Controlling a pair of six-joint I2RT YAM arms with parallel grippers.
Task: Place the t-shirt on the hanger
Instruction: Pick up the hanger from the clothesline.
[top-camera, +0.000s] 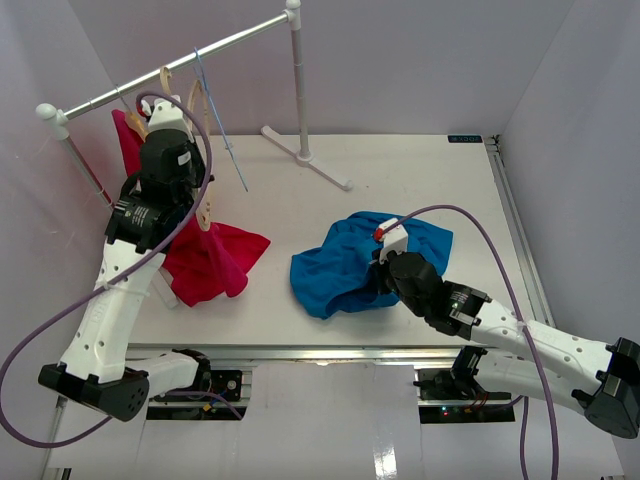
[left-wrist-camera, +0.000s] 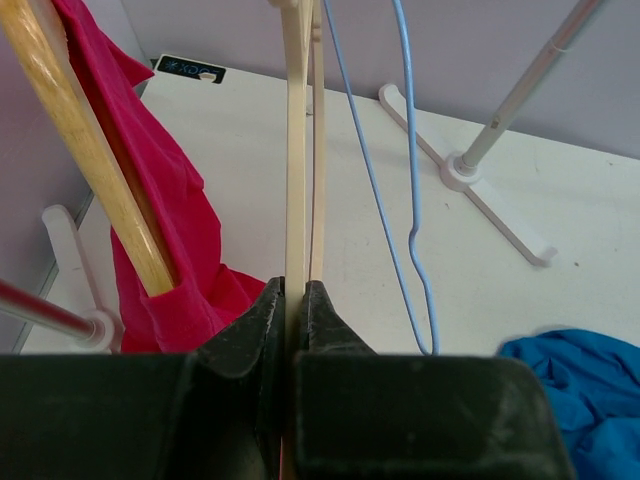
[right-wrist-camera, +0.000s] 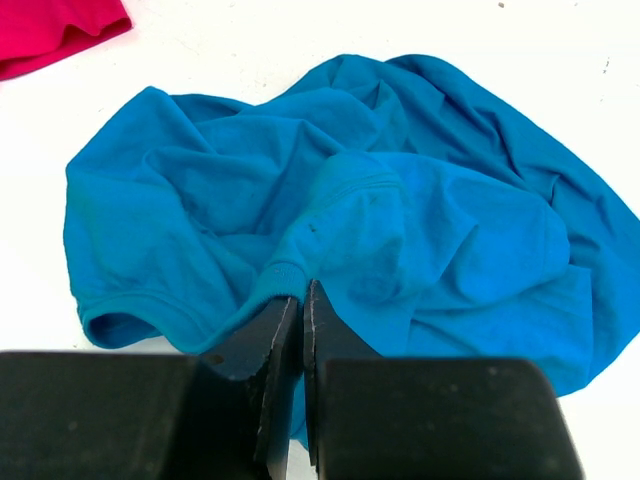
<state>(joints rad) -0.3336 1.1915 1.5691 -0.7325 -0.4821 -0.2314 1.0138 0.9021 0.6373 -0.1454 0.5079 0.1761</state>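
The bright blue t-shirt lies crumpled on the white table, right of centre; it fills the right wrist view and shows at the corner of the left wrist view. My right gripper is shut on a ribbed edge of the t-shirt, held up above the table. The light tan wooden hanger hangs from the rack at the far left. My left gripper is shut on this hanger, seen edge-on between the jaws.
A magenta-red shirt hangs on its own wooden hanger left of my left gripper. A thin pale-blue wire hanger hangs just right. The rack's rail, post and foot stand behind.
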